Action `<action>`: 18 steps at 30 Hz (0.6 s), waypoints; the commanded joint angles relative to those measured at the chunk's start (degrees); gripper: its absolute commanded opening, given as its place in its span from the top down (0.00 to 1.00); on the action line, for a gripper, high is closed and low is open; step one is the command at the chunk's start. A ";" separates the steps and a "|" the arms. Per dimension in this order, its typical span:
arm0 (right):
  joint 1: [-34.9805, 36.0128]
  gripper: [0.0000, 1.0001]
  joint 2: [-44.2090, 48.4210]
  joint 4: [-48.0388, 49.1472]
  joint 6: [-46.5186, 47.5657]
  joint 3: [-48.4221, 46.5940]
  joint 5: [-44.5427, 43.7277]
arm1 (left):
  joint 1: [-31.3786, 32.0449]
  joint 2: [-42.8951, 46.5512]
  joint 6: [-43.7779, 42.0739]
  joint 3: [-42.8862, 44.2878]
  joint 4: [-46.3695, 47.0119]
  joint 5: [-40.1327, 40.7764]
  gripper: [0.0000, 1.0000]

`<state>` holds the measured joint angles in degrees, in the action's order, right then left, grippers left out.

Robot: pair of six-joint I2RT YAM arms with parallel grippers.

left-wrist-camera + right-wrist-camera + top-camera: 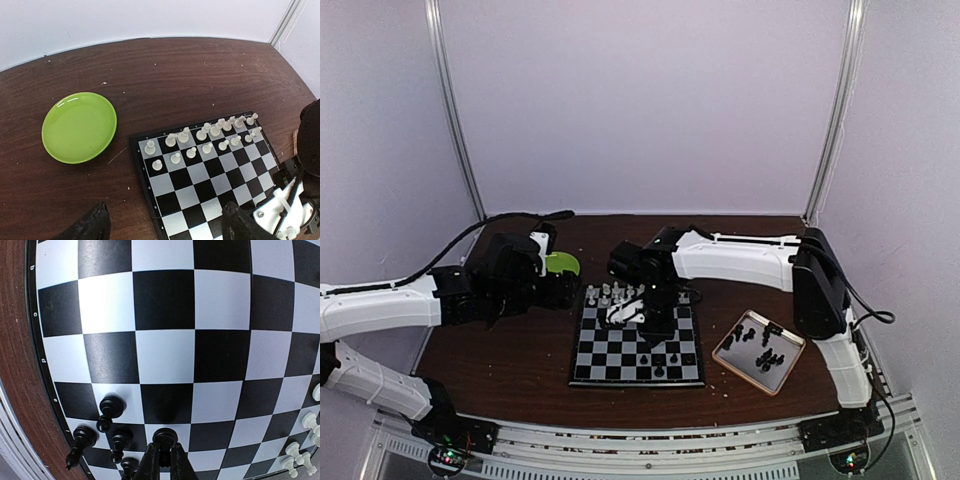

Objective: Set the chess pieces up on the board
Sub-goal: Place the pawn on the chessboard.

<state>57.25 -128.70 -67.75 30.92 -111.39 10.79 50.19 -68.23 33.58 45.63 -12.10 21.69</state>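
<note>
The board [620, 372] lies mid-table, seen closer in the left wrist view as the board [200, 195] and from just above as the board [165, 355]. White chess pieces [200, 142] fill two rows at its far edge. My right gripper [165, 452] is shut on a black piece [164, 434], base down, close above a white square near the board's near right corner. Several black pieces [110, 410] stand beside it. My left gripper [165, 227] hangs open and holds nothing above the board's left edge. More black pieces [761, 345] lie in a tray.
A green plate [79, 127] sits left of the board near the left arm. The tan-rimmed tray [732, 356] rests to the board's right. The right arm [740, 258] reaches over the board from the right. White walls close in behind and at both sides.
</note>
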 commanded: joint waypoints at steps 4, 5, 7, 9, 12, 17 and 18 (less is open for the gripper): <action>0.27 0.90 -0.90 -0.55 -0.32 -1.02 -1.07 | -0.36 -0.87 -0.36 -0.19 1.55 -0.55 0.22; 0.25 0.88 -0.95 -0.48 -0.42 -1.02 -1.23 | -0.36 -1.04 -0.34 -0.11 1.63 -0.66 0.22; 0.24 0.83 -0.89 -0.40 -0.41 -0.89 -1.38 | -0.36 -1.49 -0.51 0.14 1.56 -0.96 0.22; 0.23 0.80 -0.57 -0.02 -0.50 -0.57 -1.12 | -0.36 -1.72 -0.69 0.53 1.28 -1.35 0.22; 0.17 0.77 0.79 1.24 -0.60 0.68 -1.21 | -0.36 -1.65 -1.00 1.05 0.98 -2.15 0.21; -0.71 0.75 7.16 -0.91 -0.10 0.92 0.45 | -0.54 -3.70 -4.64 5.29 -2.33 -5.17 0.20; -1.10 0.75 9.04 -1.35 -0.21 1.26 0.46 | -0.54 -4.45 -5.75 6.26 -2.93 -6.34 0.20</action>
<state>57.06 -128.01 -67.44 30.70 -110.96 10.48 50.17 -70.54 31.90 47.27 -13.69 18.90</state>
